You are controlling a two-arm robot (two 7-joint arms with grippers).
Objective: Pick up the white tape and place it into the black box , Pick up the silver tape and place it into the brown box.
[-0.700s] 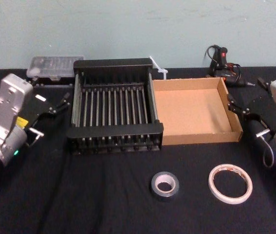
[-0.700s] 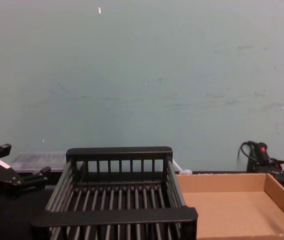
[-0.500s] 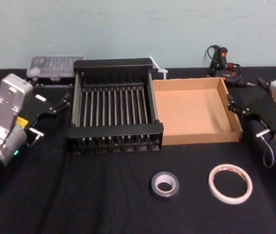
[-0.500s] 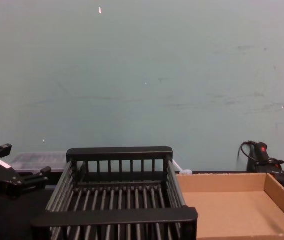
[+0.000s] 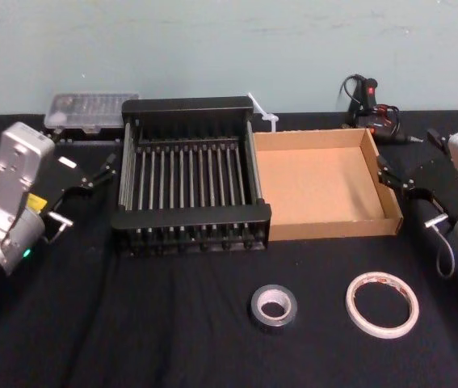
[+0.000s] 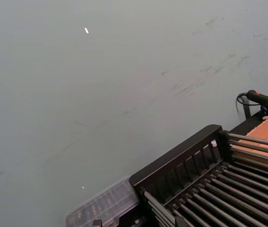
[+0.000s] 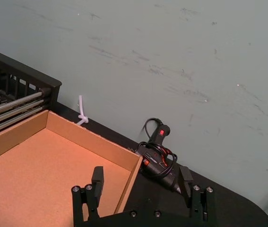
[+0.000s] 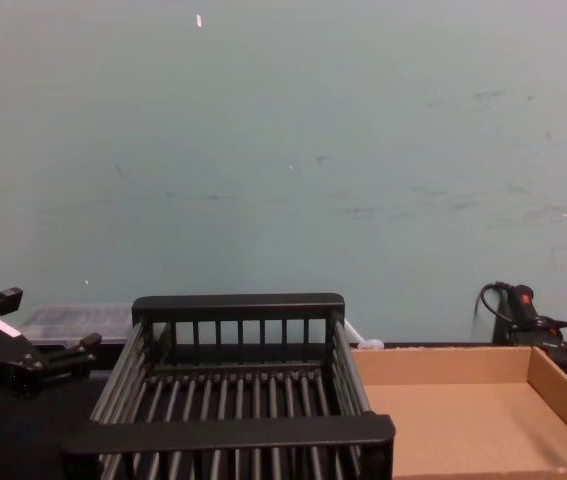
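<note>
The white tape [image 5: 382, 304] lies flat on the black cloth at the front right. To its left lies the silver tape [image 5: 274, 305], also flat. The black box [image 5: 192, 217] stands mid-table with the brown box [image 5: 325, 186] touching its right side; both hold nothing. My left gripper [image 5: 87, 159] hovers open just left of the black box [image 8: 238, 432], nothing between its fingers. My right gripper [image 5: 413, 159] hangs open beside the brown box's right wall, behind the white tape. In the right wrist view its fingers [image 7: 97, 178] stand wide apart on either side of the brown box's [image 7: 44, 161] right wall.
A clear plastic case [image 5: 91, 109] sits beside the black box at the back left. A black glue gun with cable [image 5: 366, 101] lies behind the brown box, close to the right gripper [image 7: 142, 182]. A white zip tie [image 5: 261, 111] sticks up between the boxes.
The right arm has edged very slightly; both tapes, both boxes and the left arm are where they were.
</note>
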